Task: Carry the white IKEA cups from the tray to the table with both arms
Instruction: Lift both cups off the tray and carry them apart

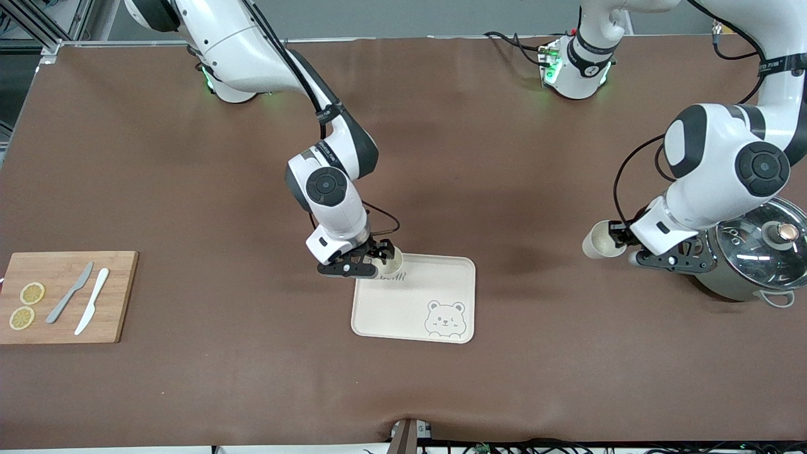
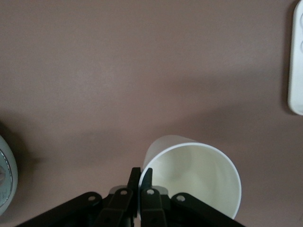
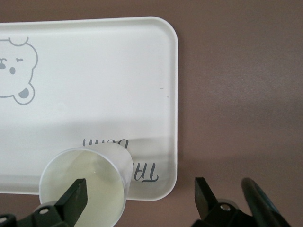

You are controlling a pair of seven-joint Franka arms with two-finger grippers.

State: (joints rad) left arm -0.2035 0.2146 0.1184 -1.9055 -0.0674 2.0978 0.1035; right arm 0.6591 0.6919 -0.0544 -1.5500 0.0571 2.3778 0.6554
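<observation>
One white cup [image 1: 392,262] stands upright on the corner of the bear-printed tray [image 1: 413,309] nearest the right arm's base. My right gripper [image 1: 380,260] is open at it. In the right wrist view one finger [image 3: 75,194] is over the mouth of that cup [image 3: 90,182], and the other finger is off the edge of the tray [image 3: 118,85]. My left gripper [image 1: 616,238] is shut on the rim of the second white cup [image 1: 597,241], holding it tilted over bare table beside the pot. In the left wrist view the fingers [image 2: 141,177] pinch the wall of that cup [image 2: 194,175].
A steel pot with a glass lid [image 1: 756,258] sits right by the left gripper, toward the left arm's end. A wooden cutting board [image 1: 63,296] with two knives and lemon slices lies at the right arm's end. The tray's edge [image 2: 296,56] shows in the left wrist view.
</observation>
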